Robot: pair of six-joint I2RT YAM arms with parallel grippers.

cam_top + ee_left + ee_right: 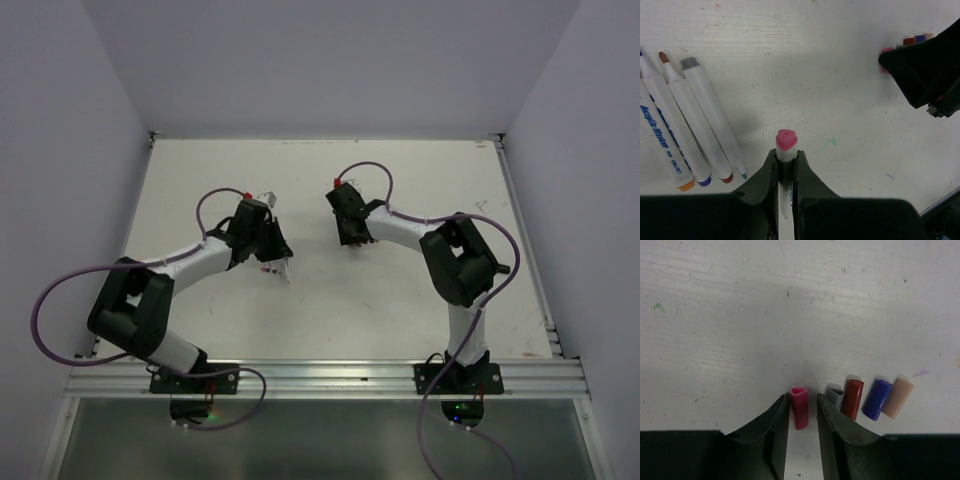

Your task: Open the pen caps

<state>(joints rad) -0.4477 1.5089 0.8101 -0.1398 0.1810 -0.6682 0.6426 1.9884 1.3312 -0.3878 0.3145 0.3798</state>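
My left gripper (786, 161) is shut on a white pen barrel (785, 154) with a pink end plug; its bare tip points back between the fingers. In the top view the left gripper (276, 255) is at the table's middle left. My right gripper (803, 402) is open, low over the table, with a loose pink cap (800, 412) lying between its fingers. Right of it lie grey (834, 395), dark red (853, 399), blue (876, 399) and salmon (898, 398) caps. In the top view the right gripper (348, 235) faces the left one.
Several uncapped white pens (690, 127) lie side by side left of my left gripper. The right gripper's black body (927, 67) shows at the upper right of the left wrist view, with the row of caps (912, 40) behind it. The table edge is at the lower right (940, 205).
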